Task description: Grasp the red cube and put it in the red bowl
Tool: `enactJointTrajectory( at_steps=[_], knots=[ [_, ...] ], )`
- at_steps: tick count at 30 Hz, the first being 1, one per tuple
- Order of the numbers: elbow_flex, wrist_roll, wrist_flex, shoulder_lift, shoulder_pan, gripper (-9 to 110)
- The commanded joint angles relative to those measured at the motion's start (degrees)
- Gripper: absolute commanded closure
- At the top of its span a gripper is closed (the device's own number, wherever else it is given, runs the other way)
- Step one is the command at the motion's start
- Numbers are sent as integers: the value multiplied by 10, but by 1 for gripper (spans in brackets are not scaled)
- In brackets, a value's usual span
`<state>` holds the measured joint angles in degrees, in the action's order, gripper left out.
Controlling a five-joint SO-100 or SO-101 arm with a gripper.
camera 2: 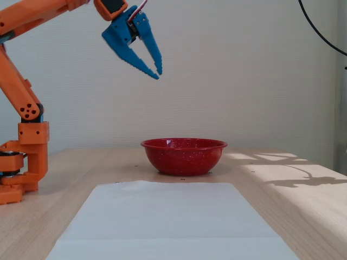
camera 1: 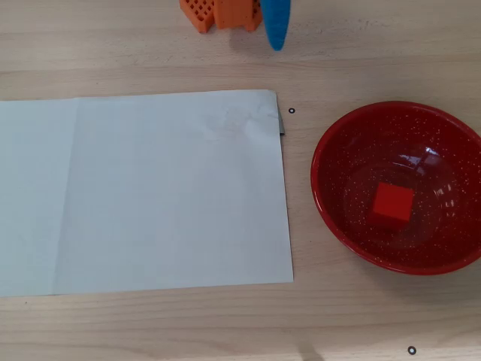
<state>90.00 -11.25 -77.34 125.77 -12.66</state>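
The red cube [camera 1: 393, 203] lies loose on the floor of the red bowl [camera 1: 321, 177], slightly left of its middle in the overhead view. In the fixed view the red bowl [camera 2: 184, 158] stands on the wooden table and its wall hides the cube. My blue gripper [camera 2: 158, 74] hangs high above the table, up and left of the bowl, with its jaws nearly together and nothing between them. From overhead only the gripper's [camera 1: 277, 43] blue tip shows at the top edge, well apart from the bowl.
A large white paper sheet [camera 1: 143, 192] covers the table left of the bowl. The orange arm base [camera 2: 24, 162] stands at the far left in the fixed view and at the top edge from overhead [camera 1: 225, 13]. A black cable [camera 2: 320, 33] hangs top right.
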Motion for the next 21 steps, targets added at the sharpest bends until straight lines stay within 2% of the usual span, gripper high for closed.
enactJointTrajectory(
  at_steps=[1, 21],
  knots=[
    [36, 13, 54, 87, 24, 101],
    [681, 37, 444, 483, 64, 101]
  ],
)
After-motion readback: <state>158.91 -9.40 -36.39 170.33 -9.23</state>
